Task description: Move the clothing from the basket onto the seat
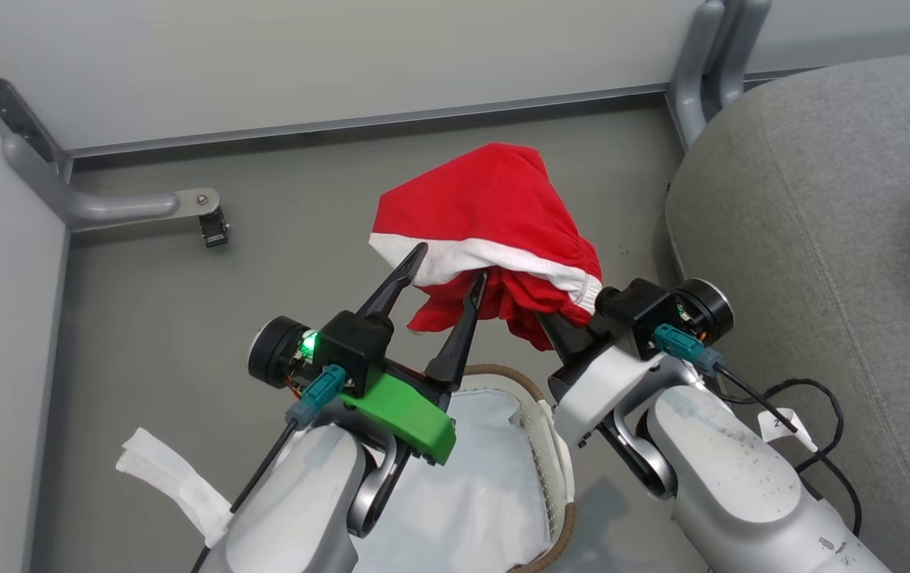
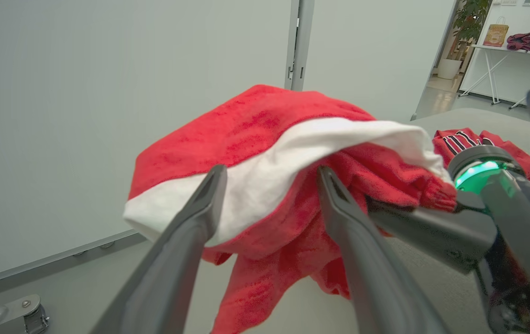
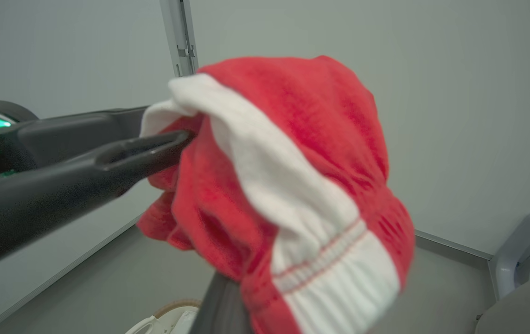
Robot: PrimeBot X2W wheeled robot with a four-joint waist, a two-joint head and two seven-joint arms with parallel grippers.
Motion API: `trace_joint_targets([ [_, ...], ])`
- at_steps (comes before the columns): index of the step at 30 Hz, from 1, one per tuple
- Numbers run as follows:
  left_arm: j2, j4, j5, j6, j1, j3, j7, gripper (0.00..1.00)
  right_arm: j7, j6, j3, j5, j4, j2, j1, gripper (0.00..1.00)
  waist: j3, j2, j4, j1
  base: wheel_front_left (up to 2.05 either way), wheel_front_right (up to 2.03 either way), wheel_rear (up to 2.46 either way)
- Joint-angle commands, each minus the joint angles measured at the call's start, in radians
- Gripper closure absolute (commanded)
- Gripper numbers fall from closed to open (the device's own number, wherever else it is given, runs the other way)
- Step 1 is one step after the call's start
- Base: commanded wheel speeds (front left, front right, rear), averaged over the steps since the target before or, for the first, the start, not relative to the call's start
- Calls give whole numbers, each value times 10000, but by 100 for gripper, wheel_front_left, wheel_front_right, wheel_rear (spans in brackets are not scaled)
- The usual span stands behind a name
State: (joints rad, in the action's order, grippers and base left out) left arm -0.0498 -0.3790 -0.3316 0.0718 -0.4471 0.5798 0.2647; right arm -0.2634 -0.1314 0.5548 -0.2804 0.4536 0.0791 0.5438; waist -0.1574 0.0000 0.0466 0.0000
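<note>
While the left claw [image 1: 453,261] stands with its two fingers spread apart, the white band of the red garment [image 1: 494,199] draped across their tips, the right claw [image 1: 568,333] is clamped on the garment's gathered, elastic end, its fingers mostly buried in the cloth. The red garment hangs in the air over the grey floor [image 1: 263,318], beyond the basket [image 1: 560,461] and left of the seat [image 1: 805,239]. A second red piece [image 2: 473,144] with dark-and-white lettering lies on the seat. A white liner [image 1: 470,477] lies in the basket.
</note>
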Motion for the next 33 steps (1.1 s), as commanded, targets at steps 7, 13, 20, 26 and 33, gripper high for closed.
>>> trace_joint_targets([
  [7, -27, -202, 463, 166, 346, -463, -7, 0, -18, 15, -599, 70, -350, 124, -563, 100, 26, 0, 1736, 0, 0, 0, 0],
  [13, -31, -223, 686, 287, 460, -656, -7, 0, -18, 15, -1070, 81, -582, 120, -891, 100, -83, 0, 3151, 0, 0, 0, 0],
  [20, -33, -190, 891, 410, 372, -764, -7, 0, -17, 15, -1743, 218, -982, 70, -1319, 100, -454, 0, 4582, 0, 0, 0, 0],
  [26, -39, -242, 929, 495, 181, -486, -7, 0, -17, 15, -2617, 396, -1387, 72, -1779, 100, -806, 0, 4991, 0, 0, 0, 0],
  [33, -46, -364, 982, 554, -142, -188, -7, 0, -18, 15, -3422, 764, -1870, 143, -1894, 100, -1236, 0, 5020, 0, 0, 0, 0],
])
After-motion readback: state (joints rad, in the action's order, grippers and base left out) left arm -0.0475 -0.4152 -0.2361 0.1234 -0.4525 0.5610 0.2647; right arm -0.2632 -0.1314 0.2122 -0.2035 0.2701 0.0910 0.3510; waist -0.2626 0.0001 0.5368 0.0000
